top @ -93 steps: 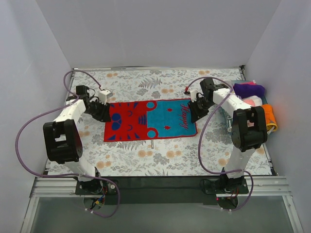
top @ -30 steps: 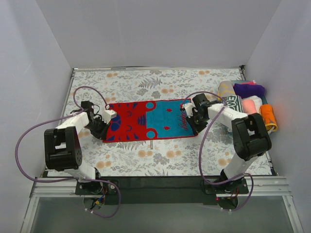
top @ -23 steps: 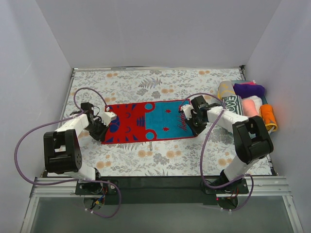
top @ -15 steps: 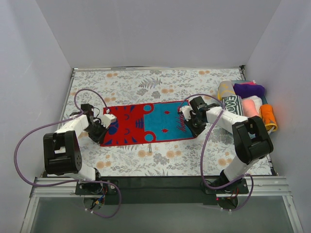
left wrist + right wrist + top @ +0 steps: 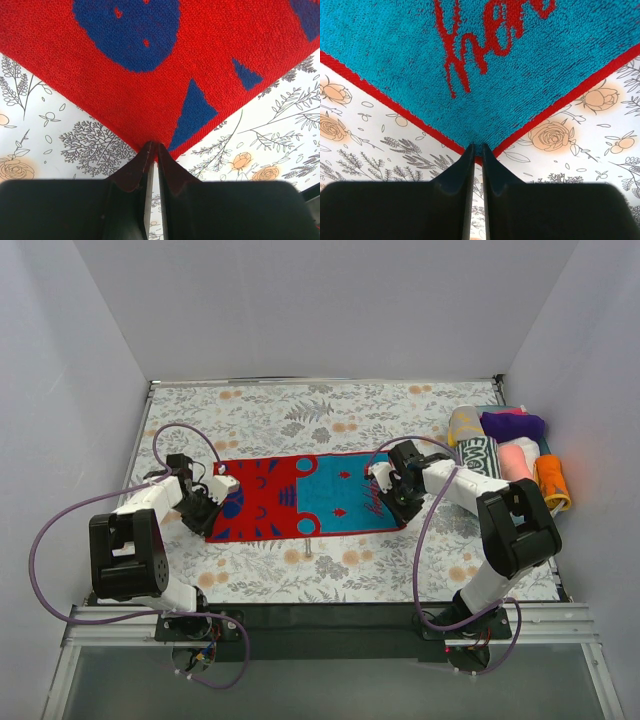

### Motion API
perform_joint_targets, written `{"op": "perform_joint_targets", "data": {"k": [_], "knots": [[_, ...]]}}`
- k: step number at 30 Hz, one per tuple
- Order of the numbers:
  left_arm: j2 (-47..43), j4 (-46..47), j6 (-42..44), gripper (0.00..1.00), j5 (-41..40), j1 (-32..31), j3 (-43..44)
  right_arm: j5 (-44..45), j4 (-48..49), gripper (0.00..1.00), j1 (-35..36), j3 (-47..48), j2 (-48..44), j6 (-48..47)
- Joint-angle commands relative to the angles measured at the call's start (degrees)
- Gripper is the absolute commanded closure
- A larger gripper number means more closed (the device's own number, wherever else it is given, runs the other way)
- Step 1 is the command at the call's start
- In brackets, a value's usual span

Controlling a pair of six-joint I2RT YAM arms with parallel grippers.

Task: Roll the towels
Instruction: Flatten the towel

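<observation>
The red and teal-blue towel (image 5: pixel 300 498) lies spread flat across the middle of the flower-patterned covering, red half on the left, teal half with red script on the right. My left gripper (image 5: pixel 208 523) is shut on the towel's near left corner (image 5: pixel 156 146), red cloth with dark blue shapes. My right gripper (image 5: pixel 398 515) is shut on the towel's near right corner (image 5: pixel 479 148), teal cloth with a red hem. A salmon-pink towel roll (image 5: pixel 516 459) lies in the pile at the right edge.
Several rolled towels are piled at the right edge: a tan one (image 5: pixel 464 424), a purple one (image 5: pixel 512 425), a teal and white one (image 5: pixel 483 456), an orange one (image 5: pixel 553 480). White walls (image 5: pixel 320 310) close in the covering (image 5: pixel 330 410) on three sides.
Both grippers came down onto the towel's near corners and closed on them. The towel has slid a little toward the near edge.
</observation>
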Motion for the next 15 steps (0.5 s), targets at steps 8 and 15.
{"op": "perform_joint_targets", "data": {"k": [8, 15], "knots": [[-1.75, -5.54, 1.93, 0.81, 5.18, 0.31, 5.87, -4.08, -10.51, 0.63, 0.28, 3.96, -1.42, 0.65], [0.61, -7.49, 0.70, 0.73, 13.97, 0.22, 18.26, -5.32, -11.39, 0.46, -1.12, 18.81, -2.30, 1.35]]}}
